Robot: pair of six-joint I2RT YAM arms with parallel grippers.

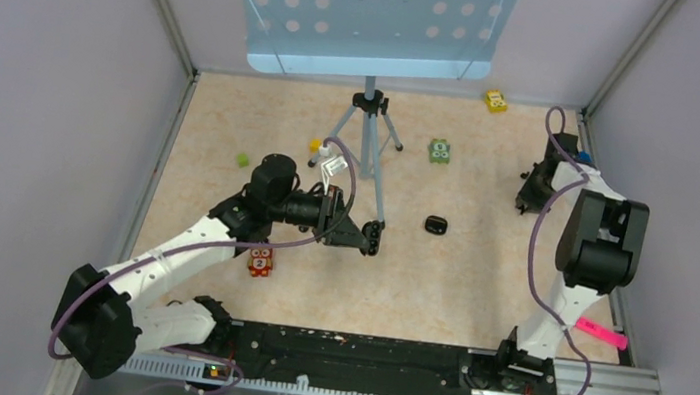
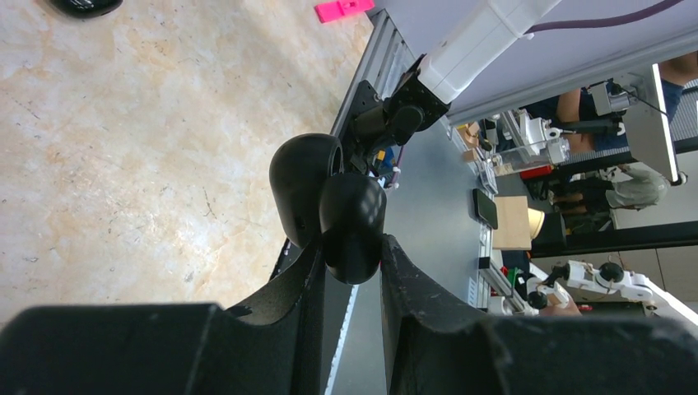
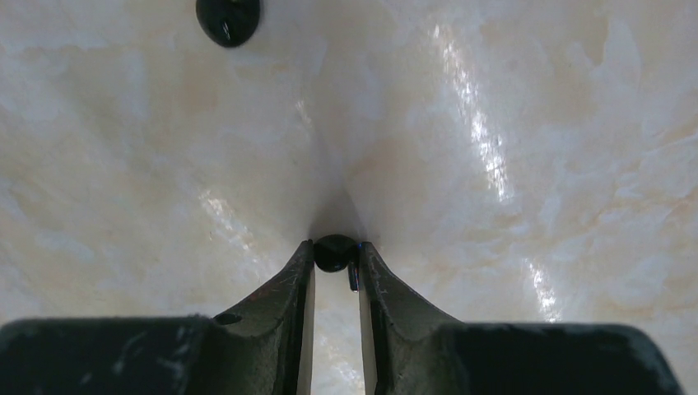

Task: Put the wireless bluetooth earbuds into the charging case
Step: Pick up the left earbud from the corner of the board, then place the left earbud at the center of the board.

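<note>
Pinching gripper (right): our right gripper [image 3: 334, 257] has its tips set against both sides of one earbud [image 3: 333, 249]. The earbud sits on the table [image 3: 510, 123] at the far right. We judge this a bare fingertip hold, with nothing lifted yet.
Holding gripper (left): our left gripper [image 2: 352, 248] is clamped on the charging case [image 2: 350, 216], held off the table near the middle. Its two halves look parted.
Task's things: one earbud is at the right tips and the case is in the left grip, well apart from each other.
Risk, slip: the earbud is round, glossy and caught only at the very tips, so we think it could squirt out or roll when raised.
Risk, seating: a tilted earbud might miss its pocket, and we cannot see the pockets from any view.
Nearby: a dark nub [image 3: 228, 18] lies ahead of the right tips, maybe the other earbud. A black oval [image 1: 436, 225] lies between the arms, and we cannot tell what it is.
In the way: the tripod [image 1: 370, 135] stands just behind the left arm. The numbered block [image 1: 260, 262], green toy [image 1: 440, 151] and pink marker [image 1: 601, 332] sit off the line between the grippers.
</note>
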